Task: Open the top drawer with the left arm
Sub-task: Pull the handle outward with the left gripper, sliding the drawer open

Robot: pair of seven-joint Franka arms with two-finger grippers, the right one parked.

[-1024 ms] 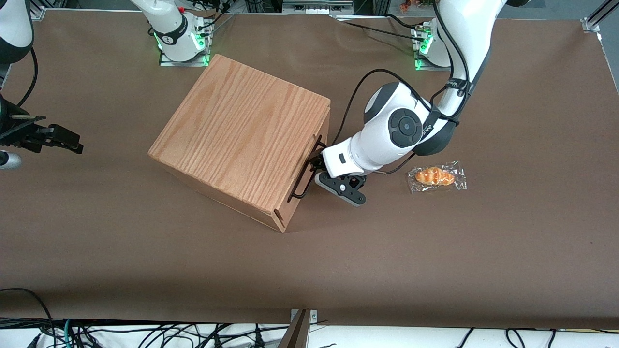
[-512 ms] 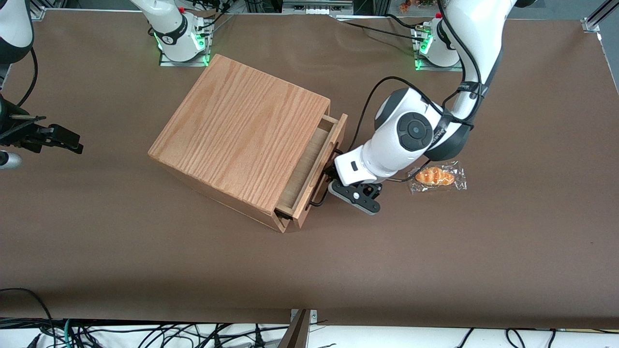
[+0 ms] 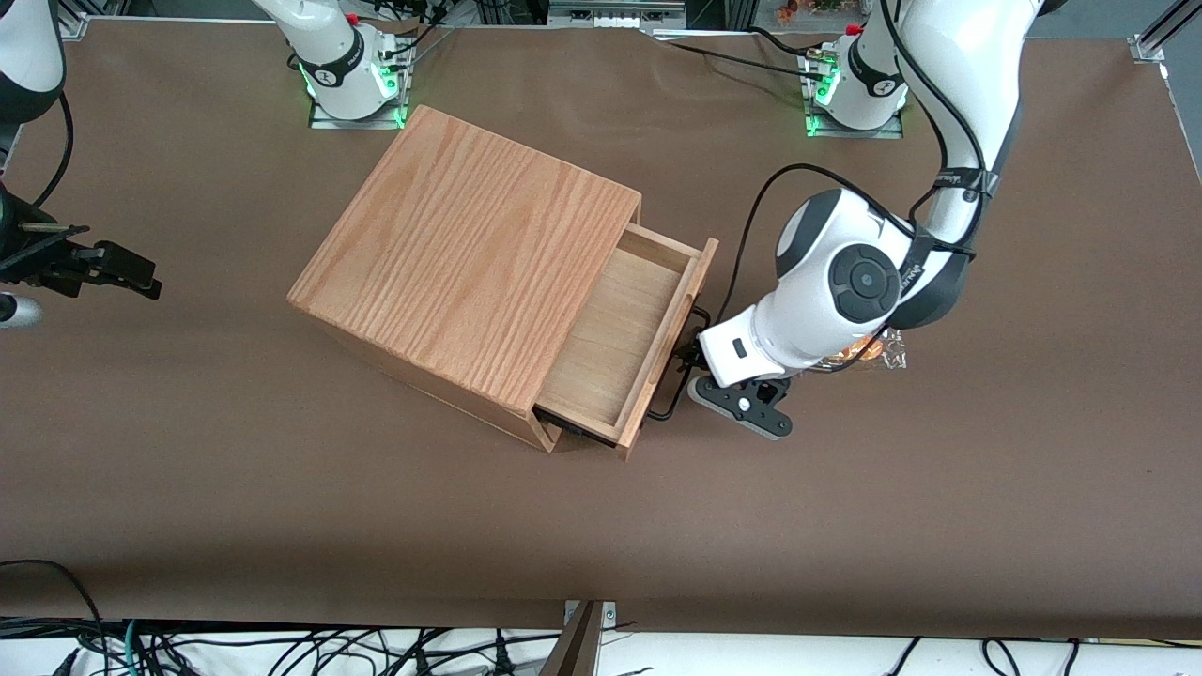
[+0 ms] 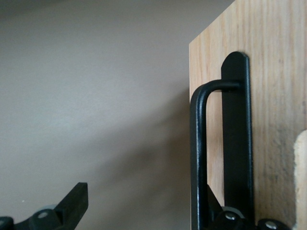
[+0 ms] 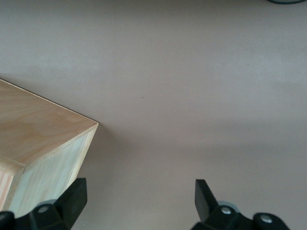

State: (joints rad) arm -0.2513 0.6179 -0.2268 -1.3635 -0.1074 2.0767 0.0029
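- Looking down from the front, the camera showed the top drawer (image 3: 627, 349) pulled well out of the oak cabinet (image 3: 470, 272), its pale inside bare; the wrist view showed only the front panel (image 4: 259, 96) and the black wire handle (image 4: 199, 158) up close.
- The cabinet stood on a brown table (image 3: 282, 488), with cables along the edge nearest the front camera and green-lit arm bases at the edge farthest from it; a wrapped pastry (image 3: 869, 349) lay mostly hidden under the left arm (image 3: 845, 282).
- The gripper (image 3: 693, 359) sat at the handle, just in front of the drawer panel, jaws spread: one finger (image 4: 230, 218) by the bar, the other finger (image 4: 67, 208) well apart.
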